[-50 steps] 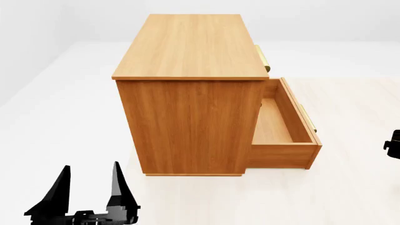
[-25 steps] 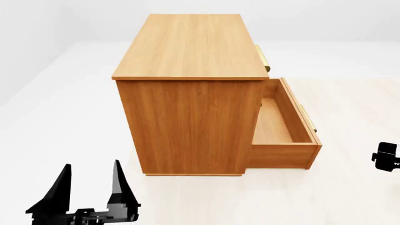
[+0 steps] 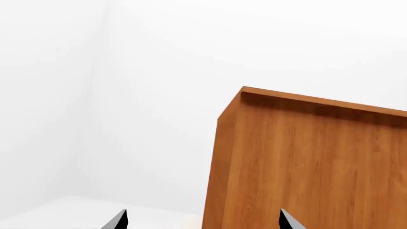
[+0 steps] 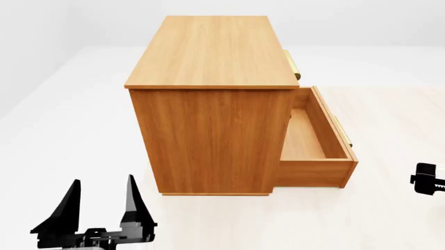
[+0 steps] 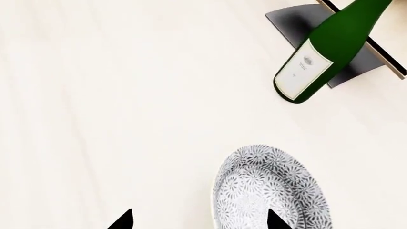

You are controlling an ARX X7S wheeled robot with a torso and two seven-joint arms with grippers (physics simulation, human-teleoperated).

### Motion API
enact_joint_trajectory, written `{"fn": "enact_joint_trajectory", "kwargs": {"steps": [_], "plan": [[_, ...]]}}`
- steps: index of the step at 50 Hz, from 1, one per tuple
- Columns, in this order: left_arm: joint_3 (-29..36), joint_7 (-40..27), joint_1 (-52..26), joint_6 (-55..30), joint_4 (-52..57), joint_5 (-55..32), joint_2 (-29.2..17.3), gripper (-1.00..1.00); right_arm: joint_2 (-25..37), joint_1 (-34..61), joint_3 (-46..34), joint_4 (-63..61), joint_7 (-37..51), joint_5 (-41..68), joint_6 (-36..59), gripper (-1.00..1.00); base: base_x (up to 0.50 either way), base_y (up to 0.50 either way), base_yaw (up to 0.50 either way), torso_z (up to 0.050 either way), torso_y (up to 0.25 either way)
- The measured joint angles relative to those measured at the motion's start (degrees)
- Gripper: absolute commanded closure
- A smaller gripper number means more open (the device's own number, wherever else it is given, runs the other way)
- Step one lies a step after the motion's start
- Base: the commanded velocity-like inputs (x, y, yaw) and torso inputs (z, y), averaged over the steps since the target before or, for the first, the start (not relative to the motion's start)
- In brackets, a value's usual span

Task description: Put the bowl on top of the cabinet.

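The cabinet [image 4: 212,99] is a large orange-brown wooden chest with a flat bare top, standing mid-floor in the head view; its side also fills part of the left wrist view [image 3: 305,162]. The bowl [image 5: 270,191], white with a dense blue-grey leaf pattern, lies on the pale floor in the right wrist view, out of the head view. My right gripper [image 5: 200,222] hangs open above it, one fingertip over the bowl, the other over bare floor. Only a bit of the right arm [image 4: 430,178] shows at the head view's right edge. My left gripper [image 4: 101,200] stands open and empty, low at the front left.
The cabinet's bottom drawer [image 4: 316,143] is pulled open to the right and holds nothing; brass handles [image 4: 293,65] show on that side. A green wine bottle [image 5: 327,47] leans on a dark-based rack [image 5: 305,24] beyond the bowl. White walls stand behind.
The right arm has sunk lower at the head view's right edge. The left gripper and the cabinet have hardly moved.
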Motion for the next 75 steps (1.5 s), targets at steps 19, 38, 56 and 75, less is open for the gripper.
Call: {"fn": "enact_joint_trajectory", "kwargs": {"steps": [19,38,56,75], "plan": [[0.1,-0.5,-0.4,-0.3,0.0,0.0,-0.1,-1.00,-0.4,4.5,-4.4,6.9,-2.9,-1.4,0.0,-1.00,0.00,0.00,0.00,0.000,0.000],[0.2,-0.7,-0.9,-0.3,-0.6,-0.3,-0.2,-1.00,-1.3,6.8,-6.5,13.8,-3.9,-2.8,-1.1,-1.00,0.00,0.00,0.00,0.000,0.000],[0.3,-1.0,-1.3,-0.6,-0.7,-0.5,-0.4,-1.00,-1.9,9.0,-8.4,18.4,-3.2,-5.0,-3.3,-1.00,0.00,0.00,0.00,0.000,0.000],[0.3,-1.4,-1.4,-0.8,-0.3,-0.4,-0.7,-1.00,-3.5,12.8,-11.4,27.0,-5.7,-7.2,-7.9,-1.00,0.00,0.00,0.00,0.000,0.000]]}}
